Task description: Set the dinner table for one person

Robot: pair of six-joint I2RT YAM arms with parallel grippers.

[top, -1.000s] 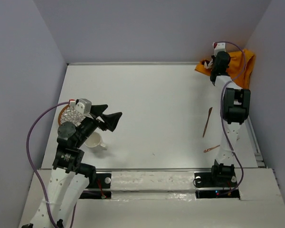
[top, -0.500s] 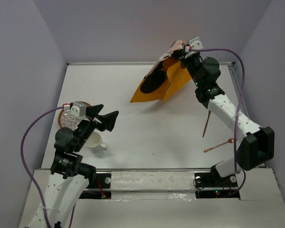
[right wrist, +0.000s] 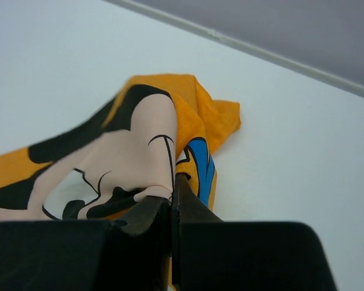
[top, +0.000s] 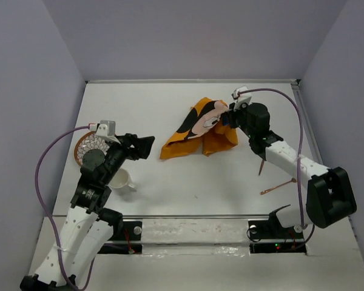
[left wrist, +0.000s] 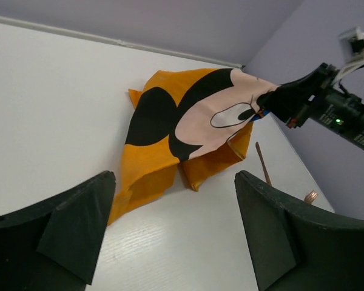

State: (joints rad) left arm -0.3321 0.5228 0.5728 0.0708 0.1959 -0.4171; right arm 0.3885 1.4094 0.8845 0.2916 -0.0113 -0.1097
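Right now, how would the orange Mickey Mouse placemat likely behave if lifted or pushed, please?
Probably floppy: the placemat sags in folds from where the right pincer pinches it. Likely light, since that one pinch holds part of it up. Pushed across the table, it would probably bunch rather than slide.

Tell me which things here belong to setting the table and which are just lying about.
Belong: dinner table, orange placemat pinched in right end effector, white cup, patterned plate, copper spoon, slim copper utensil.
Lying about: nothing I can see.

Robot lab cell, plain lavender walls [top: 188, 36] around white tabletop [top: 188, 176], two cabled arms [top: 88, 194] bolted at its edge
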